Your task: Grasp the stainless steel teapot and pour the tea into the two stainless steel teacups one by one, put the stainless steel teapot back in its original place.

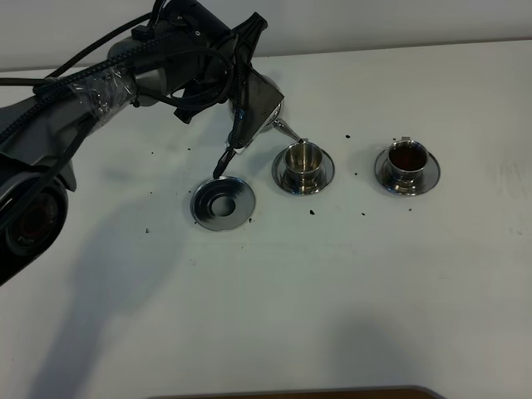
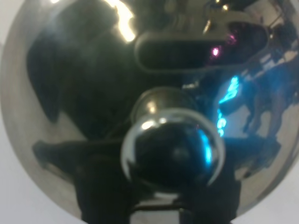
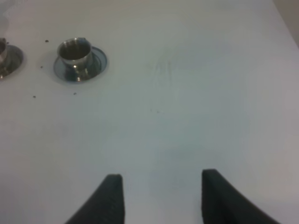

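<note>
The stainless steel teapot [image 1: 266,101] hangs tilted above the table's far side, its spout [image 1: 288,130] pointing down at the middle teacup [image 1: 302,160]. My left gripper [image 1: 239,125] is shut on the teapot's handle side. In the left wrist view the pot's lid and knob [image 2: 170,149] fill the picture. The middle teacup looks shiny inside. The right teacup [image 1: 406,162] holds dark tea; it is also in the right wrist view [image 3: 74,51]. The original place, a bare steel saucer [image 1: 221,202], lies left of the cups. My right gripper [image 3: 163,196] is open over bare table.
Dark tea specks [image 1: 312,212] are scattered on the white table [image 1: 332,291] around the saucers. The middle cup's saucer edge [image 3: 8,61] shows at the border of the right wrist view. A brown edge [image 1: 332,392] runs along the table's near side.
</note>
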Tool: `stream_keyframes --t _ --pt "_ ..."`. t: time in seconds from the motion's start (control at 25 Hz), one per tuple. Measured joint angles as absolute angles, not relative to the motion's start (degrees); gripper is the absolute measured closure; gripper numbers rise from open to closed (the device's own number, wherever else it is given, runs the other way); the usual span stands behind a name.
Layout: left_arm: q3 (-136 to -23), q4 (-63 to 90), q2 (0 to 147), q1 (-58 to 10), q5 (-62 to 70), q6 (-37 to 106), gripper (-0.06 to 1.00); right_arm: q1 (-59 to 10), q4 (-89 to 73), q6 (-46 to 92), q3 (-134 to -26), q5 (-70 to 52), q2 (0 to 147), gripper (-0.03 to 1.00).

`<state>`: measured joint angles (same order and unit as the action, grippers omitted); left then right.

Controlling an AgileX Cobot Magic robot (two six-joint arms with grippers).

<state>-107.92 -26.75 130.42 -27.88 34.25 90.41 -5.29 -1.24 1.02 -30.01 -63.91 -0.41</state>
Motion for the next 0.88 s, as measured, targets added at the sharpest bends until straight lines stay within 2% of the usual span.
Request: stream_keyframes --t 0.88 --pt "-107.92 -26.8 130.42 -27.88 33.77 90.47 0.69 -5.29 -1.24 1.02 -30.01 -63.91 -0.41 0.58"
